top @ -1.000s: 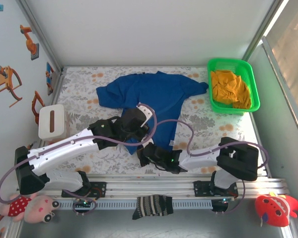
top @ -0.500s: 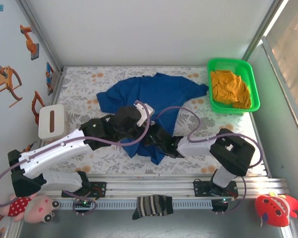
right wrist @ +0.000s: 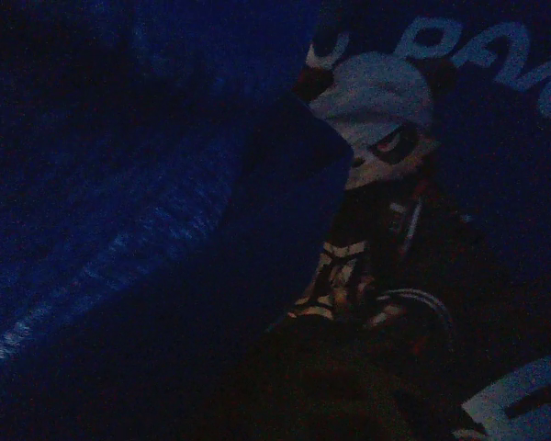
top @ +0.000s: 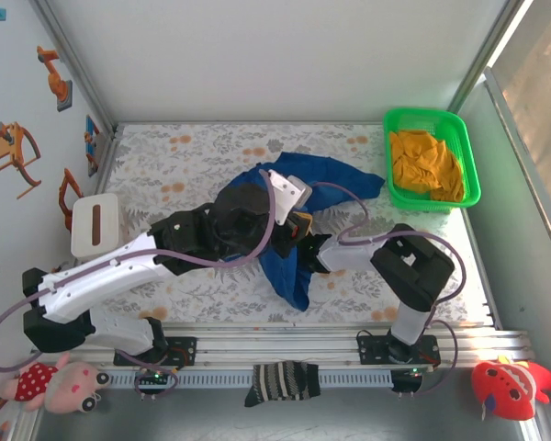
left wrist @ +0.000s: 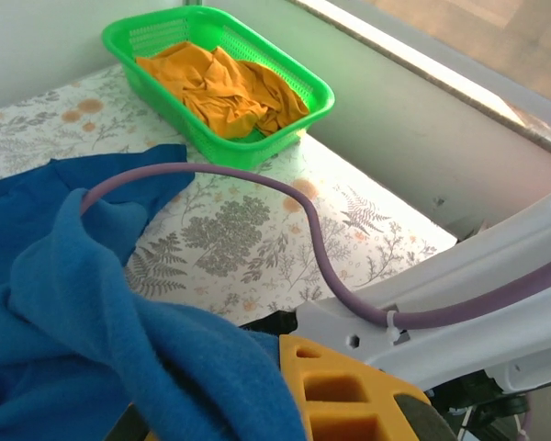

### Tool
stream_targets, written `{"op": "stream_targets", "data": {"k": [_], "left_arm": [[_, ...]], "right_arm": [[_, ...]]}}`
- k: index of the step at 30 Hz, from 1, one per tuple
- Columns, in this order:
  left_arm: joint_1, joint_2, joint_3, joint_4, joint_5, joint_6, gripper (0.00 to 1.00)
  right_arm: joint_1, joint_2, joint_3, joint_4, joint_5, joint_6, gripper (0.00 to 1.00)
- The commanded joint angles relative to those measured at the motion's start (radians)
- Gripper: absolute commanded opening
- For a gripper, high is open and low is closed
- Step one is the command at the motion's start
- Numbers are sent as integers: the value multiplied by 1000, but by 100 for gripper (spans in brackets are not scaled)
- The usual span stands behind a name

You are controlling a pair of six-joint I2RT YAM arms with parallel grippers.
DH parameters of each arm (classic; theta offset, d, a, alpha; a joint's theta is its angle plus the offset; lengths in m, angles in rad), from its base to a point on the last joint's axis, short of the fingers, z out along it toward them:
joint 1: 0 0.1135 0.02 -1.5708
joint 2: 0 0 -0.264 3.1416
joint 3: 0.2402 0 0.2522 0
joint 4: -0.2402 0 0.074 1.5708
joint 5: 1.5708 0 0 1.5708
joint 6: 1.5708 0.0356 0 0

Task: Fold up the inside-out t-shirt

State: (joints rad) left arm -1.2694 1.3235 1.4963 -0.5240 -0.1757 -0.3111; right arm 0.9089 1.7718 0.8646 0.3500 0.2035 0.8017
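Note:
The royal-blue inside-out t-shirt [top: 335,179] is bunched at the table's middle, and one end hangs down toward the near edge. My left gripper [top: 292,220] is raised high above the table, shut on the cloth. In the left wrist view the t-shirt [left wrist: 55,349] drapes over one finger of the gripper [left wrist: 248,395] and presses against the orange finger pad [left wrist: 349,395]. My right gripper [top: 305,248] is tucked under the hanging cloth, well below the left one. Its wrist view is dark: a fold of the t-shirt [right wrist: 119,230] runs down into the gripper [right wrist: 285,367], with a printed graphic behind it.
A green basket [top: 468,156] at the back right holds an orange-yellow cloth [top: 425,163]. A white box [top: 95,225] stands at the left edge. A striped sock [top: 282,381] and plush toys [top: 60,384] lie by the front rail. The right arm [left wrist: 459,294] crosses close to the left wrist.
The left gripper has risen and the right one has moved away from the near edge toward the table's middle, drawing the shirt's lower part up with them. The shirt has gone from spread out to bunched.

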Motion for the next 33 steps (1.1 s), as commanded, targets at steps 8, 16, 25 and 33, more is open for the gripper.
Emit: {"op": "stream_targets", "data": {"k": [8,16,25,33], "left_arm": [[-142,153,273,119,106,-92,0],[-199,308,508,80,135,-86,0],[-192,320,493,161,153,-127,0],[-206,386,688,152,229,-139,0]], "right_arm": [[-145,144,116,-45,-146,68,0],[-231,167,146,-70,-229,68,40],[-235,214,118,-6,-250,155,55],[-235,254,141,-26,-216,218,99]]}}
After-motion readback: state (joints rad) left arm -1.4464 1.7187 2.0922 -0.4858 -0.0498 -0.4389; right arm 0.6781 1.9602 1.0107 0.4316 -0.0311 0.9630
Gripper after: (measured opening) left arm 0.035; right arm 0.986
